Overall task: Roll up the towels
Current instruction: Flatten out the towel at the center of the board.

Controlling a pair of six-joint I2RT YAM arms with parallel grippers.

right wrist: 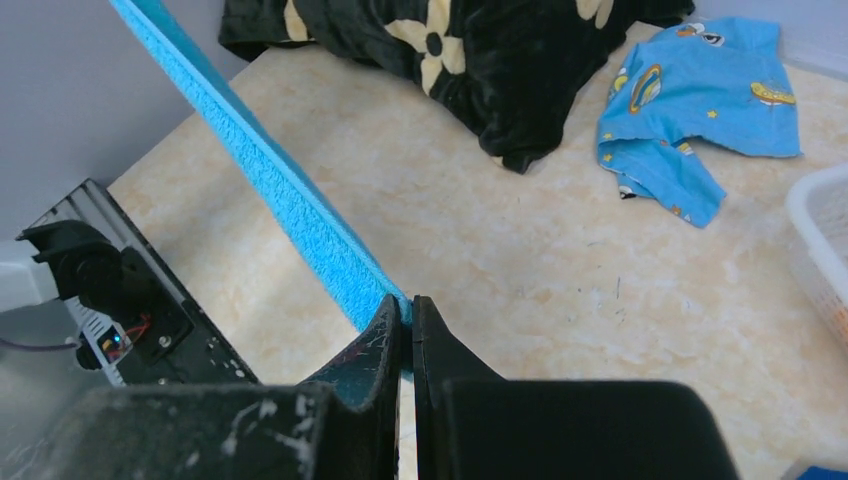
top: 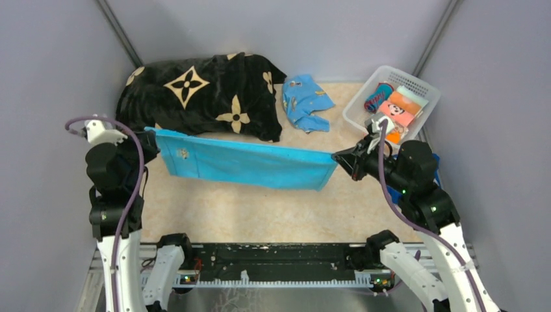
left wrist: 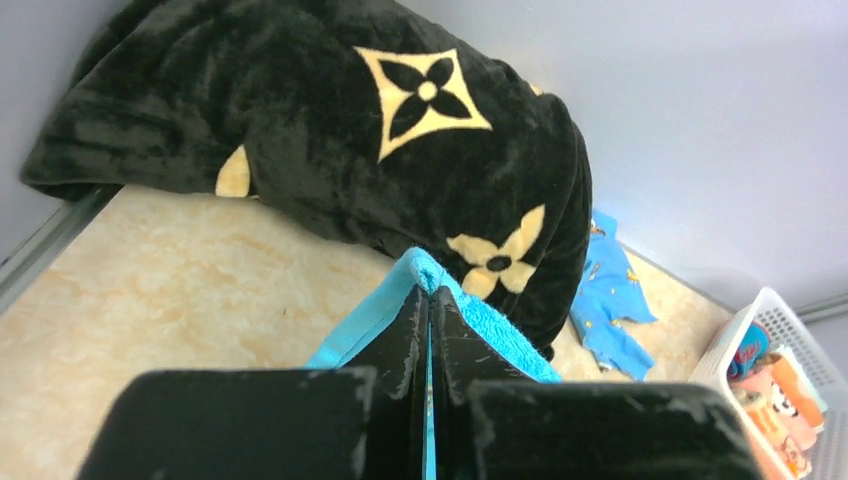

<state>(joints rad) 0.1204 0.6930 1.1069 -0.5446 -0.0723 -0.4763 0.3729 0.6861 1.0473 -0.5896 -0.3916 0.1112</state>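
- The turquoise towel [top: 247,162] is held off the table [top: 260,208], stretched as a long band between the two claws.
- The band is seen to run from the left side across to the right, sagging slightly toward the middle, with its lower edge hanging free above the marbled beige surface.
- The left claw [top: 148,139] is closed tight on the towel's left end; in the left wrist view the fingers are pressed together with a fold of turquoise terry pinched between them and spilling out past the tips.
- The right claw [top: 339,157] is likewise clamped on the towel's right end; in the right wrist view only a thin slit is left between the fingers, and the towel's edge is caught at their tips.
- A small pale motif is visible on the towel near its left end.
- A black blanket [top: 195,91] with cream flower motifs is heaped at the far left of the table, just behind the stretched towel.
- A light-blue printed cloth [top: 304,101] is lying crumpled on the table, just to the right of the blanket and apart from the towel.
- A white basket [top: 356,107] is set at the far right corner, with colourful packets [top: 399,112] lying in it.
- A patch of royal-blue fabric [top: 436,170] is partly seen beside the right arm; what it is cannot be told.
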